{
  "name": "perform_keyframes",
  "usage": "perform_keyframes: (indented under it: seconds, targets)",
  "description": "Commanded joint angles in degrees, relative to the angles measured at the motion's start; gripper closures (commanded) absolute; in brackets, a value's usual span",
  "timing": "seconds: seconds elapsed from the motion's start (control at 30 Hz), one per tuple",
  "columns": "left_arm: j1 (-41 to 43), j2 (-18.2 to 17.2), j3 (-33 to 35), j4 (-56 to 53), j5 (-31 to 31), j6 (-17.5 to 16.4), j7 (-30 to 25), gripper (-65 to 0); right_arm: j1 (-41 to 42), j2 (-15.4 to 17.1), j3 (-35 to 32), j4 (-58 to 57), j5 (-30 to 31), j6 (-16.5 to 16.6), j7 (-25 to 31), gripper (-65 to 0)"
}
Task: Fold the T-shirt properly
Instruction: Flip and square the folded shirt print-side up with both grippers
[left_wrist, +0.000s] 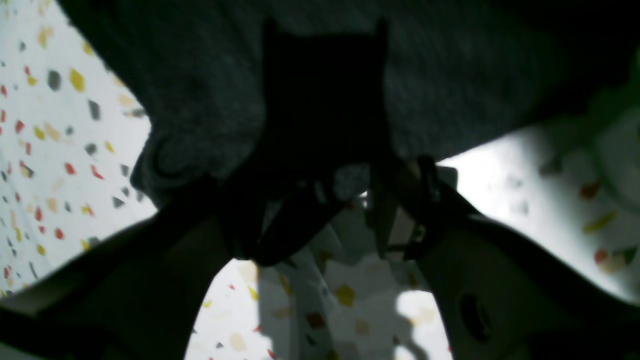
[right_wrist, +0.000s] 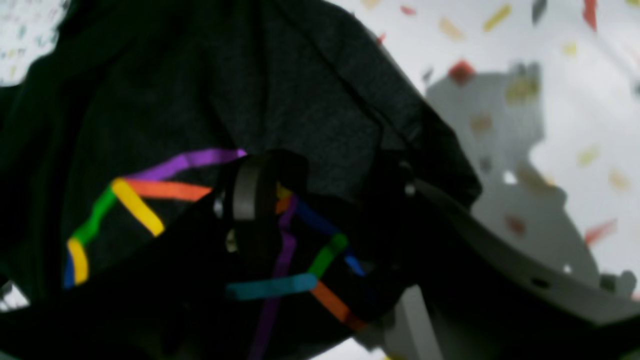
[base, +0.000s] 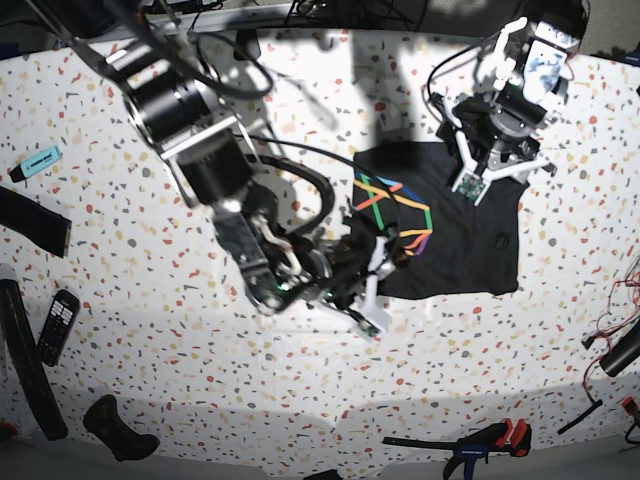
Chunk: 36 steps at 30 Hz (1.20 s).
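My right tool (right_wrist: 320, 210) is part open over the T-shirt (base: 470, 240) at its printed fold, the cloth half-gathered on the tabletop (base: 150, 400). My left tool (left_wrist: 325, 165) seems to hover over the hem, though the view is dark. Uneven pulling could bunch the fold.
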Motion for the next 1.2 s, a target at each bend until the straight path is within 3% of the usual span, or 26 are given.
perform_keyframes:
  seconds: [0.0,0.17,0.37,0.53,0.8,1.0,1.17]
  targets:
    - [-0.5,-0.2,-0.2,1.0,0.3,0.9,-0.9,-32.0,-1.1,1.3,0.0,1.9,-1.6,0.3,-4.8,-29.0]
    - [-0.7,-0.2,-0.2,1.0,0.4,1.4,-1.7,-32.0,-9.1,5.5,0.0,14.5,-0.5,0.3,-6.9,-29.0]
    - [-3.3,-0.2,-0.2,1.0,0.3,1.4,-2.9,-32.0,-17.7,9.1,0.0,28.0,8.0,0.3,-11.1,-29.0]
    - [-5.4,-0.2,-0.2,0.5,0.2,1.4,-3.1,-32.0,-23.7,11.4,0.1,36.3,8.4,0.3,-13.2,-29.0]
    - [-6.2,-0.2,-0.2,-4.9,0.3,1.2,-5.7,-32.0,-32.8,12.3,0.0,44.4,12.6,0.3,-14.3,-29.0]
    - [-9.9,-0.2,-0.2,-7.3,0.2,-1.9,-7.2,-32.0,-36.3,12.3,0.1,50.2,12.5,0.3,-14.3,-29.1]
    - [-15.5,-0.5,-0.2,-7.3,0.2,-1.8,-4.6,-32.0,-36.3,12.3,1.5,53.0,11.9,0.3,-14.3,-29.0]
